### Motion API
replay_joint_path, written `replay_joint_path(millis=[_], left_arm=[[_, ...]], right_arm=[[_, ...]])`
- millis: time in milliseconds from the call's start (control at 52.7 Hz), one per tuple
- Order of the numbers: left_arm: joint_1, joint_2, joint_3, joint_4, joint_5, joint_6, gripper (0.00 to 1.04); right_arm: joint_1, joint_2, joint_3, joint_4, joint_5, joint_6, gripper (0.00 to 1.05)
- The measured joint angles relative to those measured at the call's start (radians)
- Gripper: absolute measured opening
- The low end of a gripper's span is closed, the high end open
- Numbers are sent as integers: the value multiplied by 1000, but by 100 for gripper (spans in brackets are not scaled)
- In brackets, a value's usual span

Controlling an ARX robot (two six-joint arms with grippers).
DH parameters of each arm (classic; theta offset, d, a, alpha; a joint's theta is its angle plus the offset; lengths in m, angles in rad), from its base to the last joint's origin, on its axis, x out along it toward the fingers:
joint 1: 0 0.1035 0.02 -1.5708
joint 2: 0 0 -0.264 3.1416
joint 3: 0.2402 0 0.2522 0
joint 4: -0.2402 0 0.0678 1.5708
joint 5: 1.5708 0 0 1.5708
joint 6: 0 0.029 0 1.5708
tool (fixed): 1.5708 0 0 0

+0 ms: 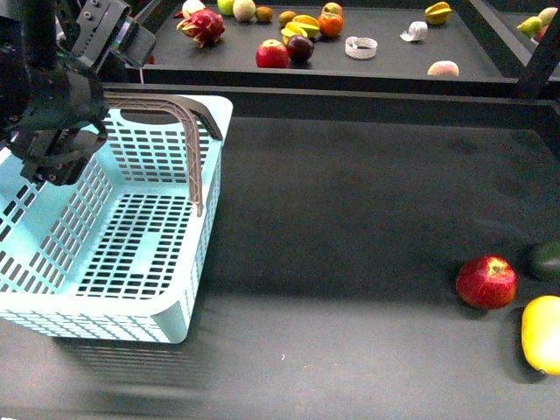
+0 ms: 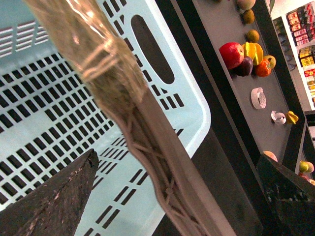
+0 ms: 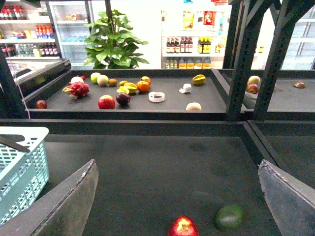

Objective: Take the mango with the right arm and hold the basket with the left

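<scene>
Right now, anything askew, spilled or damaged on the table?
Only the basket: it sits skewed on the table, handle raised, nothing in it. Mango, apple and green fruit lie intact at the right. No spill or damage visible.

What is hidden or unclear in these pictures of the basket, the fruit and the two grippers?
1. Mango: front view, cut off by the right edge; outside the right wrist view.
2. Dark green fruit: front view, cut by the same edge; right wrist view, blurred.
3. Right gripper: absent from the front view.
4. Basket: front view, left side cut by the edge and partly behind the left gripper.
</scene>
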Motion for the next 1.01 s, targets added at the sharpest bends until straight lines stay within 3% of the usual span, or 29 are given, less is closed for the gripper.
replay_joint_path(millis=[190,512,702,911,1005], left_arm=[[-16,80,106,-38,6,-37,96],[-24,105,127,-37,20,-61,33],[-29,91,98,-24,29,-103,9],[-52,-13,47,-4,31,2,7],[-81,-96,-2,13,18,137,7]], right_arm=[[0,0,0,0,0,0,96],[0,0,0,0,0,0,96],[0,0,0,0,0,0,96],[0,0,0,0,0,0,96],[0,0,0,0,0,0,96]])
